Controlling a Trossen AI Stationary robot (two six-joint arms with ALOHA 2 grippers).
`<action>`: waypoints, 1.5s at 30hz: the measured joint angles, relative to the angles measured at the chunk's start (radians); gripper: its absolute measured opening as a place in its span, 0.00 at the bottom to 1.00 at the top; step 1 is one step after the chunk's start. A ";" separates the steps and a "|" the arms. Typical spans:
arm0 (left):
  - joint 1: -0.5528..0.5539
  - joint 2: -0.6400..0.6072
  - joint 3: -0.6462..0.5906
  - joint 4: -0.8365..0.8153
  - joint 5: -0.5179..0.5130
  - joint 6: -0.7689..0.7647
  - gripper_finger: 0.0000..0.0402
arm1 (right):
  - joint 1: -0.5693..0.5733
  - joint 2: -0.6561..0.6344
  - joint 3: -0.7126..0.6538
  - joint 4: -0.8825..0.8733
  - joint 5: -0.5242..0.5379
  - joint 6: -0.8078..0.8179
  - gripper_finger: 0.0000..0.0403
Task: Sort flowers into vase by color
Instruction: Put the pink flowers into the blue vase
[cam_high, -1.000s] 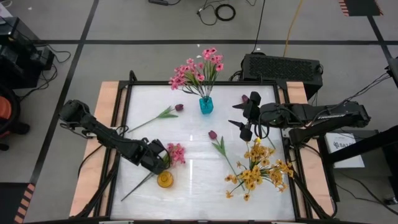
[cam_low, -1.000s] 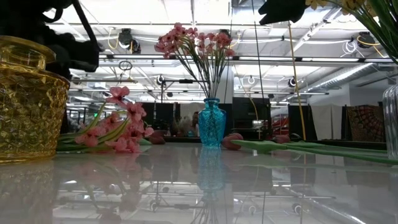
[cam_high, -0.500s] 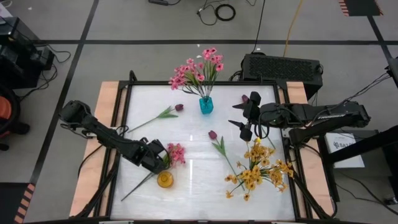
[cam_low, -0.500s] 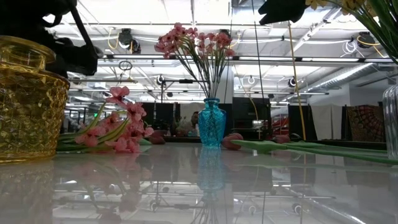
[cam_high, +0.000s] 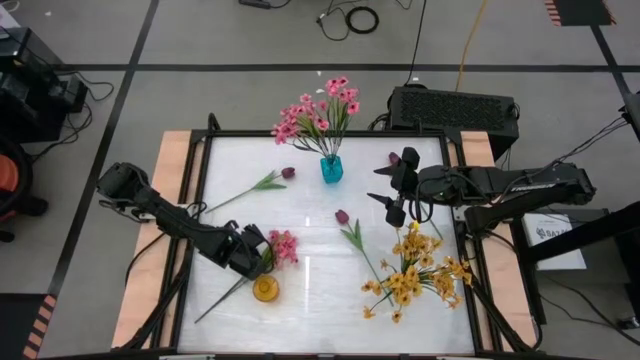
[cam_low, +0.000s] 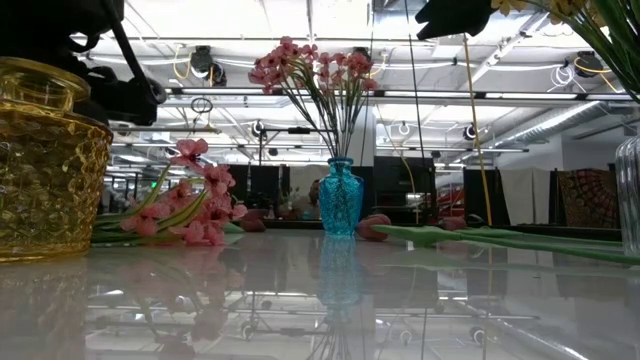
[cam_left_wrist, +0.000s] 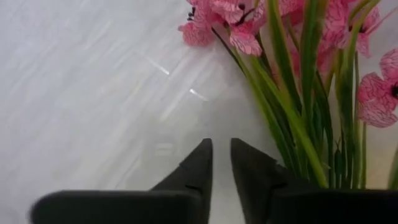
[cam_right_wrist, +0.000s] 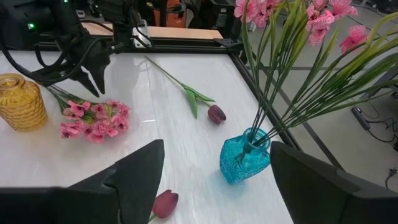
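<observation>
A pink blossom spray (cam_high: 283, 247) lies flat on the white table, its stem running toward the near left. My left gripper (cam_left_wrist: 221, 142) points down just left of its stems (cam_left_wrist: 292, 124), fingers nearly together with only bare table in the slit between them. A small yellow vase (cam_high: 265, 289) stands near it. A blue vase (cam_high: 331, 169) at the far middle holds pink flowers (cam_high: 318, 112). Three dark tulips (cam_high: 287, 172) (cam_high: 342, 216) (cam_high: 394, 158) lie on the table. My right gripper (cam_right_wrist: 214, 149) hangs open and empty above the table's right side. My left gripper has the outer side of one finger (cam_left_wrist: 261, 174) right beside the green stems of the lying pink spray (cam_left_wrist: 283, 155). Whether it touches them I cannot tell. Nothing is between the fingers.
A bunch of yellow flowers (cam_high: 415, 275) stands at the near right, in a clear glass vase (cam_low: 630, 190). A black frame (cam_high: 200, 190) rims the table. Bare white table lies in the middle and at the near middle.
In the low view, my left gripper's dark outline above the yellow vase has changed shape a little. The pink spray and the other flowers lie as before.
</observation>
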 joint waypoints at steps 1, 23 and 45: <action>0.000 0.000 0.000 -0.001 -0.005 0.006 0.13 | 0.000 0.000 0.000 0.001 0.000 0.000 0.71; -0.061 -0.106 -0.012 -0.018 0.147 -0.064 0.09 | 0.000 0.000 0.000 0.002 0.000 -0.001 0.71; -0.166 -0.029 -0.072 0.111 0.108 -0.136 0.52 | 0.000 0.000 0.000 0.007 0.000 -0.005 0.71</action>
